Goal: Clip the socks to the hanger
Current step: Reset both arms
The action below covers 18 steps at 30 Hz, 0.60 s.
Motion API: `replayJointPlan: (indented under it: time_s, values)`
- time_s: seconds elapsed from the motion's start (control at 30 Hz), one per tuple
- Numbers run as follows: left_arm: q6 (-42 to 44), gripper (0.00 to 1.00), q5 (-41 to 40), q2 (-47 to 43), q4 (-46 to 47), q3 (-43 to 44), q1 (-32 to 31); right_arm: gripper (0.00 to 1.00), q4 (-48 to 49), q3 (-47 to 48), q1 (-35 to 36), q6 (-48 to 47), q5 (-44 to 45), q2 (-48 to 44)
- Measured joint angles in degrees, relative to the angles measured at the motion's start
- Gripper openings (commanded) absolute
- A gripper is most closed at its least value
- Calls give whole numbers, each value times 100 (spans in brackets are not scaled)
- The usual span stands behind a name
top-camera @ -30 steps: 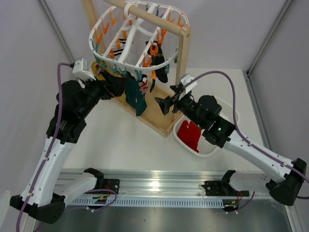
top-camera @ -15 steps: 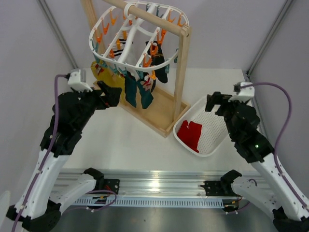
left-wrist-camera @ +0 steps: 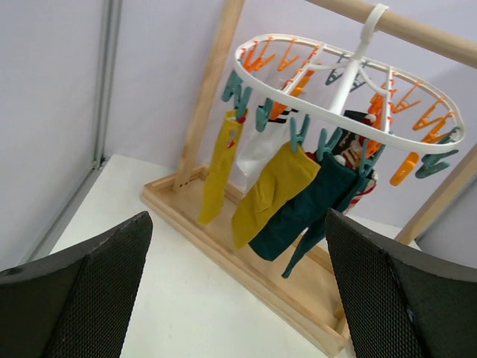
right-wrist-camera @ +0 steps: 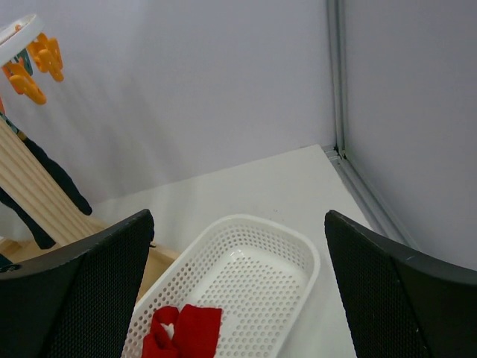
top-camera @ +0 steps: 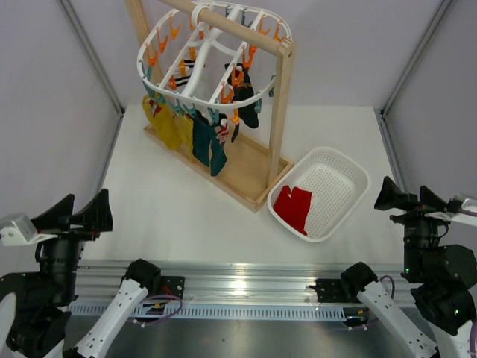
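Down in the basket [top-camera: 350, 168] on my right side lies the red sock [top-camera: 293, 207], bunched against the near wall. From the right wrist it looks like a folded heap, maybe two together, I can't tell. That's the one to fetch, I reckon: everything else I can see is up on the hanger [top-camera: 195, 74], which hangs by its hook from the rack [top-camera: 279, 112] at the far left of the table [top-camera: 186, 216]. Yellow socks [top-camera: 165, 127] and a teal sock [top-camera: 207, 145] are clipped along the near rim, darker ones sit behind, and spare orange pegs [top-camera: 173, 28] line the far rim. Now, handling: this is light, limp fabric, and it'll sag and fold the moment it's lifted, with no stiffness to steer by. The knit should give the pads plenty of bite, so slipping isn't my worry, and crushing isn't either. The catch is grabbing too much at once. I'd pinch an upper fold near the cuff edge, shallow, so a clean bit of hem stands free above the fingers for a peg to bite. And the grippers: left gripper [top-camera: 89, 200] spread as wide as it goes, nothing between the fingers, touching nothing, high at the near left corner and looking across at the hanger; right gripper [top-camera: 405, 188] just the same, jaws gaping, empty, high at the near right, well apart from the basket it's looking down on
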Motion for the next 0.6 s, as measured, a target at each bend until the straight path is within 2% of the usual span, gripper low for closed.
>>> replayJointPlan:
  time_s: [0.17, 0.3, 0.6]
  values:
    - [46, 100, -280, -739, -417, -225, 0, 99, -136, -431, 0, -116, 11, -739]
    - [44, 99, -472, -1209, -616, -483, 0, 100, -286, -595, 0, -127, -26, -881]
    - [39, 99, -560, -1274, -855, -940, -4, 100, -367, -638, 0, -138, -208, -881]
